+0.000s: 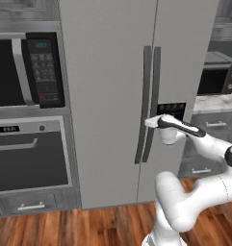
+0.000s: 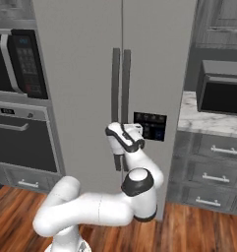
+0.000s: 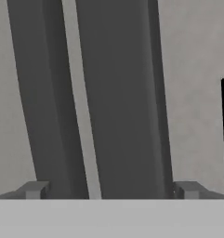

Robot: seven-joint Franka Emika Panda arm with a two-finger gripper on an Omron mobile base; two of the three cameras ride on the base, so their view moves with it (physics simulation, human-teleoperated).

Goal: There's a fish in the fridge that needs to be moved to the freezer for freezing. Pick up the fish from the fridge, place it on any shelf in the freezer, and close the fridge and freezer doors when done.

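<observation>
Both of the fridge and freezer doors (image 1: 136, 96) are closed flat, so whatever sits inside, fish included, is hidden from where I stand. The unit is a tall grey side-by-side: the fridge (image 1: 105, 96) is the wider section on the left, the freezer (image 1: 185, 62) the narrower section on the right, carrying a small black dispenser panel (image 2: 150, 126) at about mid-height.

Two long dark-grey vertical handles run side by side along the seam between the doors: the fridge handle (image 1: 143, 105) on the left, the freezer handle (image 1: 154, 101) on the right.

The white arm reaches forward and its gripper (image 3: 111, 190) is up against those handles, just left of the dispenser panel. In the hand view the two small finger tips (image 3: 34, 189) stand wide apart, released, with both handles and the pale seam between them rising in the space between the tips (the freezer handle looks broader and nearer in that view). Nothing is clenched, and I cannot tell whether either tip actually touches a handle.

To the left of the unit a black-fronted microwave (image 1: 26, 69) sits above a built-in oven (image 1: 28, 158) with a horizontal bar handle. To the right, a marble-look counter (image 2: 208, 120) tops grey drawers (image 2: 213, 167), and a dark toaster oven rests on it. The floor (image 1: 88, 226) is reddish wood planks.
</observation>
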